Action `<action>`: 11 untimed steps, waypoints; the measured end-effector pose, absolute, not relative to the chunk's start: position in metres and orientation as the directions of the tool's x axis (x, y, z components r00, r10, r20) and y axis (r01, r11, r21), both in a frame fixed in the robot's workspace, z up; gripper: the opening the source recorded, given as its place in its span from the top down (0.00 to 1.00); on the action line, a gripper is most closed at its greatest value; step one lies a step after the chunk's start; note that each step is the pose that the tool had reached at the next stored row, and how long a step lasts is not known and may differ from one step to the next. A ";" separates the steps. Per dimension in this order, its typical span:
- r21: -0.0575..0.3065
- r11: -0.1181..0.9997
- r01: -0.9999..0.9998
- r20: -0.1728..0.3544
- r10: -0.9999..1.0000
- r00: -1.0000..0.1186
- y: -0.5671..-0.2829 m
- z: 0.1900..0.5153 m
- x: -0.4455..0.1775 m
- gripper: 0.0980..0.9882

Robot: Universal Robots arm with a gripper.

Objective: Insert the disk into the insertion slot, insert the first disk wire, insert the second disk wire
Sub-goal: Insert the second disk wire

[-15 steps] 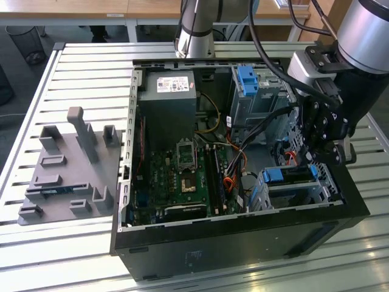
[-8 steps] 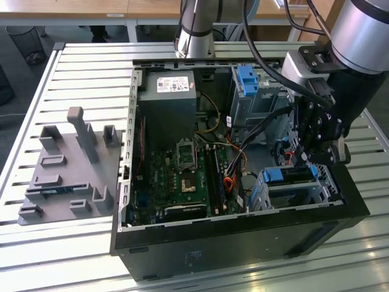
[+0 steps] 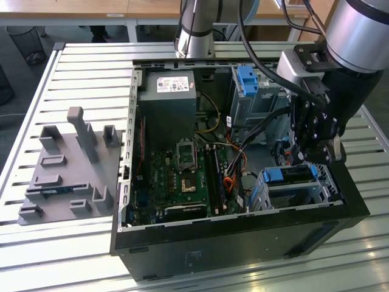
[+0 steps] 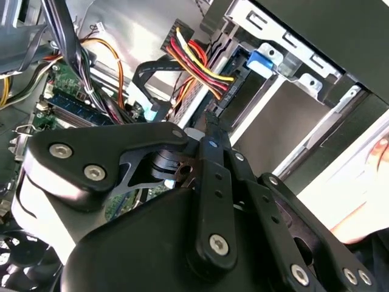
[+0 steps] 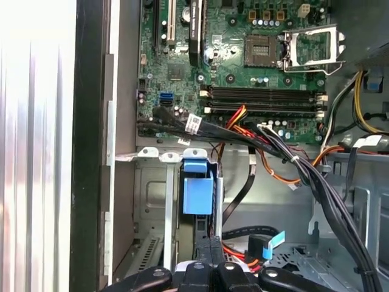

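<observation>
Nesting in boxy sheet-metal slot point(image 3: 260, 193) — blue-framed disk point(image 3: 290, 175).

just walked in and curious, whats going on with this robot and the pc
A robot arm's gripper is down inside an open computer case. The disk already sits in the insertion slot, and the gripper is at the red, yellow and black wire bundle running to the disk's end. Whether that wire is seated can't be told.
</observation>
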State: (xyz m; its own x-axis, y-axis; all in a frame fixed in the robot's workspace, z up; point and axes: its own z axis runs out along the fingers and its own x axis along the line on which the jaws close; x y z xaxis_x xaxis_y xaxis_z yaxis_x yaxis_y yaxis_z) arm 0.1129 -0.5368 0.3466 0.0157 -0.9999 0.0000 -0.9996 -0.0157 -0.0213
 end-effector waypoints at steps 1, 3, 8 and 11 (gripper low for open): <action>-0.021 -0.016 -1.000 0.000 -1.000 0.016 -0.536 0.348 0.113 0.99; -0.021 -0.016 -1.000 0.000 -1.000 0.016 -0.534 0.350 0.113 0.99; -0.021 -0.016 -1.000 -0.001 -1.000 0.016 -0.528 0.354 0.112 0.99; -0.021 -0.016 -1.000 -0.002 -1.000 0.016 -0.524 0.355 0.112 0.99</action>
State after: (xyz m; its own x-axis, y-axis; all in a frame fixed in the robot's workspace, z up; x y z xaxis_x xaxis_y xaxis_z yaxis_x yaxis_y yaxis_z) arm 0.1124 -0.5242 0.3550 0.0157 -0.9999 -0.0020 -0.9997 -0.0156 -0.0207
